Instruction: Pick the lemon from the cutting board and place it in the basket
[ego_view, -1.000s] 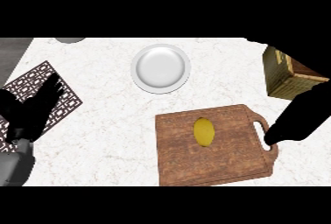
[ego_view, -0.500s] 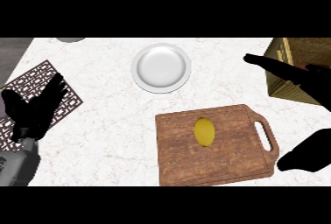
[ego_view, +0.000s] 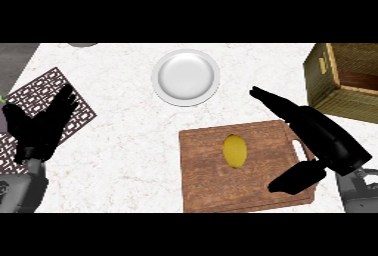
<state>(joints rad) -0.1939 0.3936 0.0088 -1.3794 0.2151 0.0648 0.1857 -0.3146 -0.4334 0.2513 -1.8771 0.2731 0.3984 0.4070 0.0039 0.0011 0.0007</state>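
Observation:
A yellow lemon (ego_view: 235, 150) lies near the middle of the brown wooden cutting board (ego_view: 214, 185), which has a handle slot on its right side. My right hand (ego_view: 321, 135) hovers over the board's right edge, open, fingers stretched toward the upper left and thumb hanging down over the board's lower right corner; it is to the right of the lemon, apart from it. The woven basket (ego_view: 343, 80) stands at the far right edge. My left hand (ego_view: 40, 127) rests open at the left, fingers up.
A white plate (ego_view: 186, 77) sits at the back centre, above the board. A dark patterned mat (ego_view: 52, 97) lies at the left under my left hand. A grey round object (ego_view: 83, 45) peeks in at the top left.
My right hand has swung left from beside the basket to over the board's right edge, nearer the lemon. The left hand has barely shifted. The lemon has not moved.

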